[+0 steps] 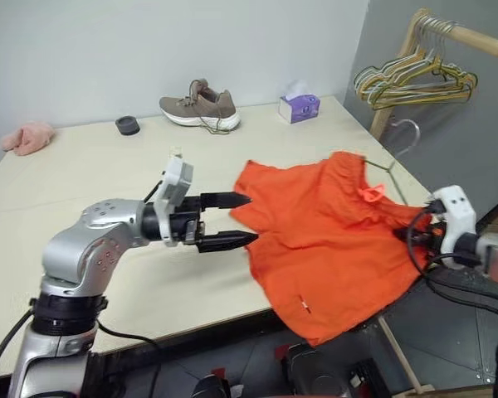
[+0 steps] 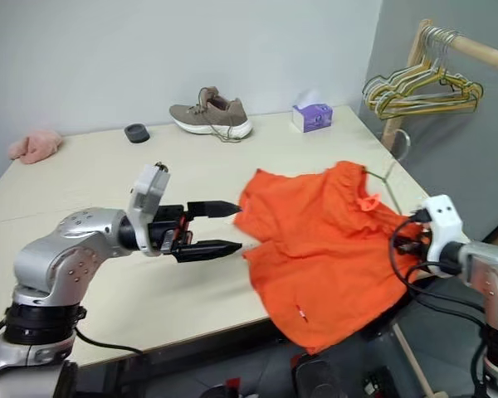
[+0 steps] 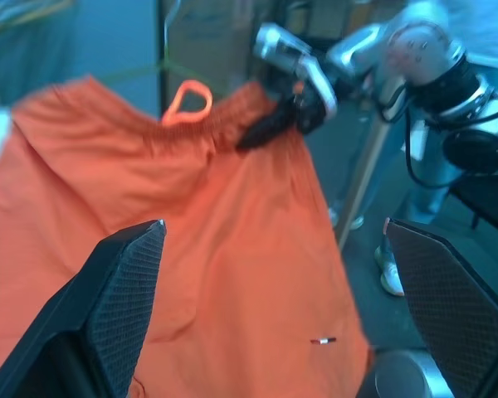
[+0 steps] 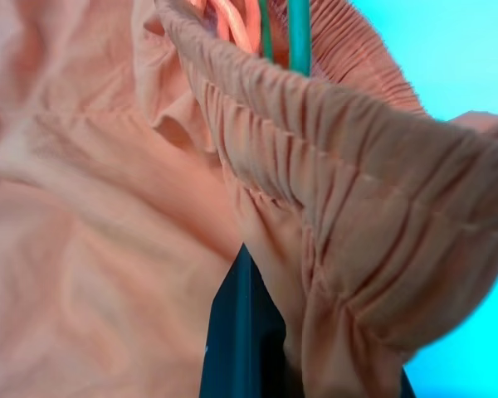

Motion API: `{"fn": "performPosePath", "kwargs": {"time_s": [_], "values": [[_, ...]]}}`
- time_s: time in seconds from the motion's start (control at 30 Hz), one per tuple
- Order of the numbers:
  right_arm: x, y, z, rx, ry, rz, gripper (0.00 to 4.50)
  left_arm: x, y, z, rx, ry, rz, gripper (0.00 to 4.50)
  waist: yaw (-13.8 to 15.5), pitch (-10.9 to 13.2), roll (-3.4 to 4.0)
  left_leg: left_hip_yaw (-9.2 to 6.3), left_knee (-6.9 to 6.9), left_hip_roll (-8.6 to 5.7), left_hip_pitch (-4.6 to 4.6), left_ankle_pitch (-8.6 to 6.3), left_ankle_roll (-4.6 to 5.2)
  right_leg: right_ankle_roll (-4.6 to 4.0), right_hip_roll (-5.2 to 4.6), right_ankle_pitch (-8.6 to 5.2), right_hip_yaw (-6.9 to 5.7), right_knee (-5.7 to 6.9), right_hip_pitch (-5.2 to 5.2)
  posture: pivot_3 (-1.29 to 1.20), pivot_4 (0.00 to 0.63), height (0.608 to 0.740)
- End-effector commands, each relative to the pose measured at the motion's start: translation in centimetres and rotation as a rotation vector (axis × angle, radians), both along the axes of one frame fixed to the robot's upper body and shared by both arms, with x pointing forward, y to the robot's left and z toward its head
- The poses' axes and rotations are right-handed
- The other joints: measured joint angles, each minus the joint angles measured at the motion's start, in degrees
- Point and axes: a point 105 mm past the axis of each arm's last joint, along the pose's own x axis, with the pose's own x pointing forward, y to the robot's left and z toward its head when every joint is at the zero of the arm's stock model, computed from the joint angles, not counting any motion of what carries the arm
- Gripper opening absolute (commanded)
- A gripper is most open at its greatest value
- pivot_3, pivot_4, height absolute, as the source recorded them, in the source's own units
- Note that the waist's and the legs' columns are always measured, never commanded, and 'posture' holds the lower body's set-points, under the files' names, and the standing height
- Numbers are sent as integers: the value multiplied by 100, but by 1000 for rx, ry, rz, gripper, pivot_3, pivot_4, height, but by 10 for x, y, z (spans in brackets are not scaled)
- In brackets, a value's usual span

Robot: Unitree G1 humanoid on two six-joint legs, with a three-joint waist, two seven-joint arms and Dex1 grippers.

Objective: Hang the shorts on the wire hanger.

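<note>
The bright orange shorts lie at the table's right edge, with one leg hanging over the front edge. My left gripper points right, level with the table and open, its fingertips just at the left hem of the shorts. In the left wrist view the open fingers frame the fabric. My right gripper is off the table's right edge, shut on the gathered waistband. The thin olive-green wire hanger sticks out from the waistband near the drawstring loop. Its wire runs inside the waistband.
On the table, at the back, are a brown shoe, a purple tissue box, a black ring and a pink cloth. A wooden rack with a bunch of hangers stands at the right.
</note>
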Motion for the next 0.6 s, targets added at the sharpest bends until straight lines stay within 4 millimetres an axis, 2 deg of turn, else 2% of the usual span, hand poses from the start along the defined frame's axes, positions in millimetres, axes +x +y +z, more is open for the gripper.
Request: {"fn": "performPosePath", "kwargs": {"time_s": [0.03,0.23,0.43,0.6], "values": [[-8,-43,19,-73,-99,-212,0,-13,-23,20,-76,-108,-94,4483,-48,-3,7,1,0,0,-2,0,0,5,0,3,1,-10,3,-390,65,740],[-5,-85,32,-238,-215,-471,0,-8,-35,27,-187,-184,-49,4483,-360,-6,11,40,0,-3,10,0,0,10,-1,6,45,-28,9,-393,70,740],[1,-96,48,-305,-311,-567,0,-9,-44,34,-303,-234,-34,4483,-630,-1,3,113,-1,-3,56,-1,2,13,-1,7,117,-34,25,-386,71,740],[7,-111,73,-353,-419,-684,0,-4,-56,40,-399,-252,6,4483,-734,1,-1,137,-1,-3,94,-5,6,15,-4,7,138,-62,67,-379,71,740]]}}
